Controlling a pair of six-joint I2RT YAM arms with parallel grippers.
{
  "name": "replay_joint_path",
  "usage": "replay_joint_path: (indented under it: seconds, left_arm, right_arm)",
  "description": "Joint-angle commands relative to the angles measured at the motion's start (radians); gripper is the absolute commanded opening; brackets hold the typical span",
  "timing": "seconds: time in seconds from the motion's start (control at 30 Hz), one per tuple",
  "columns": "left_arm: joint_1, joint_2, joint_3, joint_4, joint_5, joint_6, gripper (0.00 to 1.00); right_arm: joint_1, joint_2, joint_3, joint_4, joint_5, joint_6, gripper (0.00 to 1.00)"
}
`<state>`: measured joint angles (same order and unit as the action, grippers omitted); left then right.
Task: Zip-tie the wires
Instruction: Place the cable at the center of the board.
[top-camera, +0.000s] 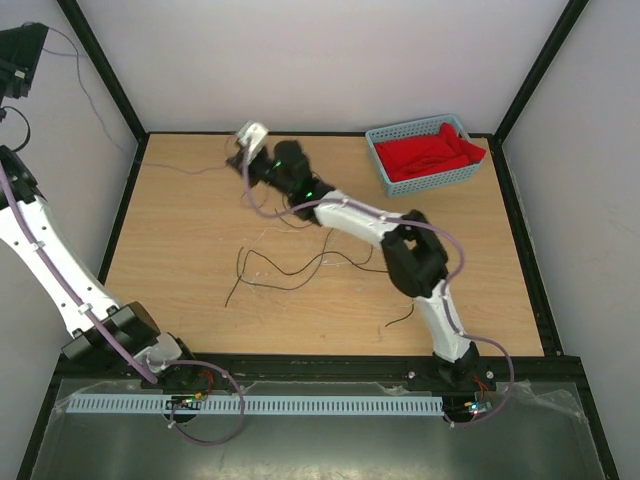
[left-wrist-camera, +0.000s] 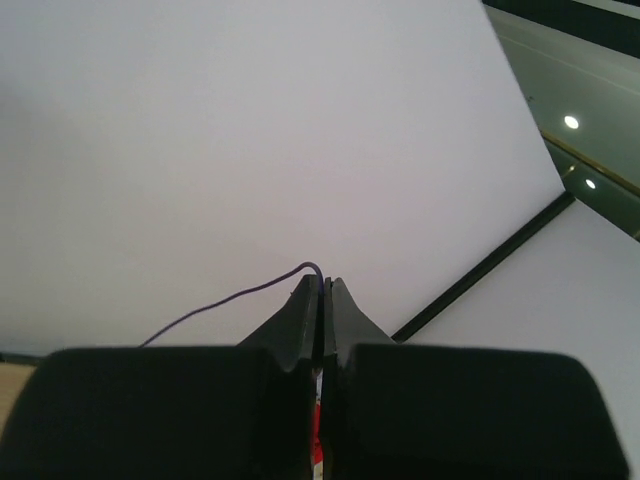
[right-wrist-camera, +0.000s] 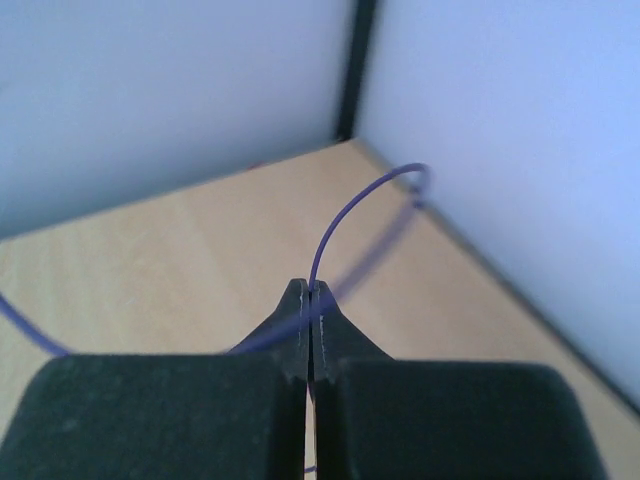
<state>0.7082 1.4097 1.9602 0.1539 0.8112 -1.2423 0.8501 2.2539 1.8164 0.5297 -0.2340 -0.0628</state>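
Blue basket (top-camera: 435, 181): red cloth (top-camera: 430, 155) inside | left pincer (left-wrist-camera: 322, 287), right pincer (right-wrist-camera: 308, 292): each clamped on a thin wire (right-wrist-camera: 335, 221)

The table (top-camera: 180, 250) is wood-grain, smooth and matt. The basket (top-camera: 378, 160) is blue latticed plastic; the cloth (top-camera: 430, 155), red fabric. The wires (right-wrist-camera: 350, 205) seem smooth, plastic-coated. The right gripper (right-wrist-camera: 308, 290) is matt black.

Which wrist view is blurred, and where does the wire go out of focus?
Right wrist: the wire is crisp at the fingertips, its far loop smeared. Left wrist: the wire is sharp against the blank wall. Top external: evenly lit, in focus.
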Motion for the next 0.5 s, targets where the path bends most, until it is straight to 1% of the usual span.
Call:
replay_joint_path:
  seconds: [0.0, 0.1, 0.17, 0.23, 0.3, 0.37, 0.47]
  left_arm:
    - [0.008, -0.043, -0.108, 0.058, 0.030, 0.029, 0.00]
    - [0.004, -0.103, -0.251, 0.067, 0.043, 0.054, 0.00]
    - [-0.005, -0.149, -0.357, 0.073, 0.043, 0.065, 0.00]
    - [-0.033, -0.192, -0.461, 0.076, 0.039, 0.080, 0.00]
    - [-0.074, -0.231, -0.558, 0.078, 0.042, 0.099, 0.00]
    - [-0.121, -0.274, -0.659, 0.078, 0.038, 0.116, 0.00]
    - [-0.182, -0.351, -0.820, 0.078, 0.023, 0.137, 0.00]
  right_arm:
    - [-0.058, -0.172, -0.021, -0.069, 0.106, -0.064, 0.00]
    - [-0.082, -0.254, -0.014, -0.261, 0.237, -0.135, 0.00]
    - [-0.089, -0.317, -0.032, -0.387, 0.362, -0.187, 0.00]
    - [-0.096, -0.383, -0.067, -0.508, 0.452, -0.220, 0.00]
    - [-0.107, -0.458, -0.129, -0.616, 0.536, -0.230, 0.00]
    - [-0.135, -0.551, -0.209, -0.700, 0.594, -0.206, 0.00]
    - [-0.228, -0.709, -0.397, -0.776, 0.603, -0.118, 0.00]
